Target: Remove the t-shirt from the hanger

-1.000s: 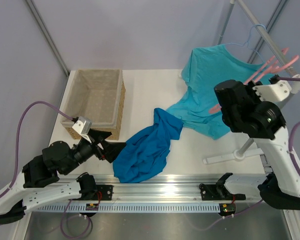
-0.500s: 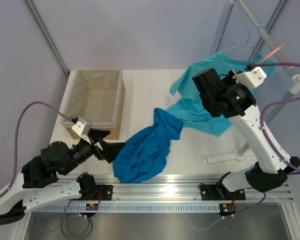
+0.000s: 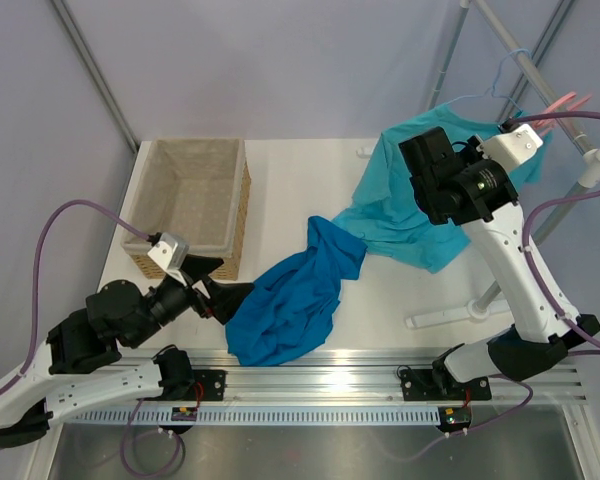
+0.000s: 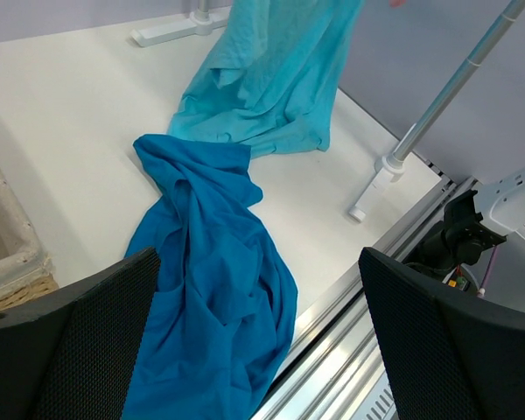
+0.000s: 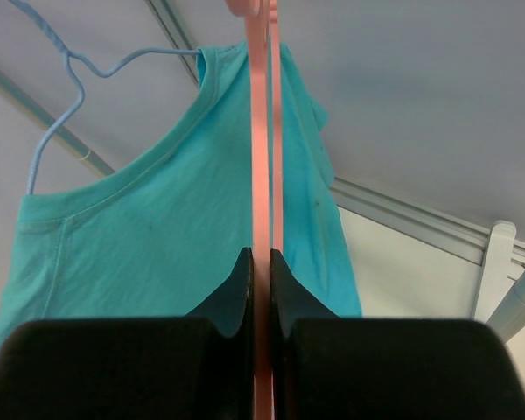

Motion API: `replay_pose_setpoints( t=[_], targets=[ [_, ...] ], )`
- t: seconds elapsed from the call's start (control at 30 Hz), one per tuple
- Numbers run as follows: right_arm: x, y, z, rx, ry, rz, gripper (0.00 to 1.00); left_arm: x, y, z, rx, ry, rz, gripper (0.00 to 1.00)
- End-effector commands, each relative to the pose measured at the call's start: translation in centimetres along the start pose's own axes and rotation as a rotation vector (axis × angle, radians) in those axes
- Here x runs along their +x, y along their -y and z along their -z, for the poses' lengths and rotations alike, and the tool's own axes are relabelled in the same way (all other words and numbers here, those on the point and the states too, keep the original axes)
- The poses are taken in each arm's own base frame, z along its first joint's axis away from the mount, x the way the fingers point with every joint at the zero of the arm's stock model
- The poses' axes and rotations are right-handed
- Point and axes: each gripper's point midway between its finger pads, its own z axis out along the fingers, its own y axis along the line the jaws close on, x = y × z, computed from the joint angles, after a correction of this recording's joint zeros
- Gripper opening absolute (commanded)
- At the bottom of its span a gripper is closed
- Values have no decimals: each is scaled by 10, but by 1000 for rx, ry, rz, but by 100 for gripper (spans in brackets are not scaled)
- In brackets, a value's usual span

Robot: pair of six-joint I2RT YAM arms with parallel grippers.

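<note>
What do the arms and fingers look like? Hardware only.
Left arm and right arm: white links, black joint housings, white camera block at each wrist, a purple cable on each. Fingers of the left gripper are broad black pads with mesh texture; those of the right gripper, smooth black wedges.

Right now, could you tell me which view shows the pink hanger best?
The right wrist view: the hanger runs edge-on up the frame, pinched in the right claw. Top external shows only its tips; left wrist almost nothing.

Lies low and forward on the left, left gripper [image 4: 258, 280] spread wide, and reaches high on the right, right gripper [image 5: 261, 262] clamped on the hanger [image 5: 261, 131].
</note>
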Motion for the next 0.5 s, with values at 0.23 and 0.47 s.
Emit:
replay_pose_setpoints(
  t=[0.23,0.47],
  targets=[
    [19,-2,-12,48,-20,22,0,-18,10,-3,38,61,11,99],
    [25,0,-12,52,-37,12,20,-11,8,-5,30,50,4,99]
  ],
)
